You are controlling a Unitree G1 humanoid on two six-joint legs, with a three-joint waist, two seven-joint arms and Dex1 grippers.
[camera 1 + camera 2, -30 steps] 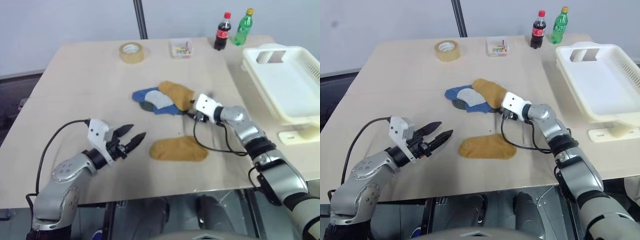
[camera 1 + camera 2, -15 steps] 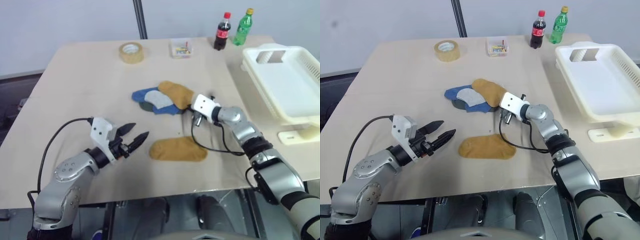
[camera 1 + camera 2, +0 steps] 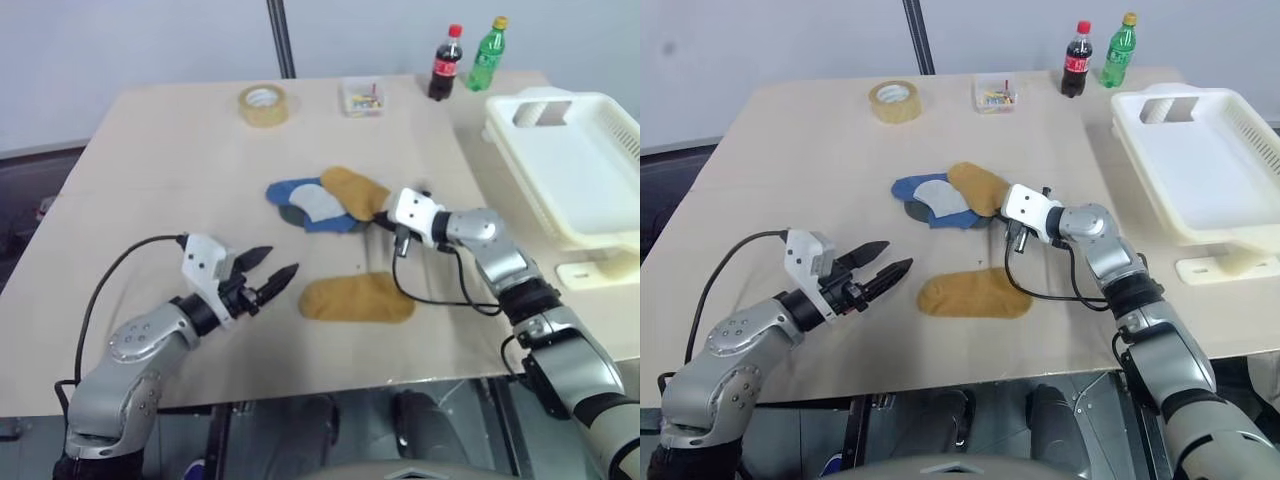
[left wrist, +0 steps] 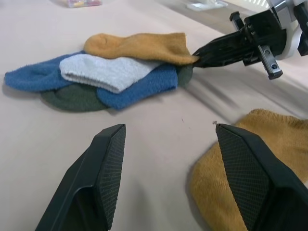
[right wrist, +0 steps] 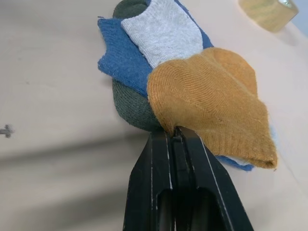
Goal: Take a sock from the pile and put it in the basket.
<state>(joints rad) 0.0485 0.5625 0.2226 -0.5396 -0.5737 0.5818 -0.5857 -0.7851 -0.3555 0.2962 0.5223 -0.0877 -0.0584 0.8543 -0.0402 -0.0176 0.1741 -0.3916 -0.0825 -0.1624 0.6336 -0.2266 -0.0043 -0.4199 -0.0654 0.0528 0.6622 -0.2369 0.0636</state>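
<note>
Pinching the edge of the top mustard sock (image 5: 214,98) on the pile (image 3: 945,197) at the table's centre, the right gripper (image 5: 174,137) has its fingers pressed together. The bite looks thin, so the sock may slip free or drag its neighbours. How much fabric is caught is hidden. The left gripper (image 3: 888,272) hovers spread. The basket (image 3: 1200,170) waits well apart, on the right.

Looks like a robot test lab, not a home: bare pale tan wooden surface (image 3: 180,180) w/ staged props, i.e. roll of tan packing tape (image 3: 263,104), small clear plastic box of coloured bits (image 3: 362,97), dark cola bottle w/ red cap (image 3: 445,64), green soda bottle w/ yellow cap (image 3: 486,54). Plain grey-white wall (image 3: 120,45) behind, black metal pole (image 3: 281,38) at far edge.
</note>
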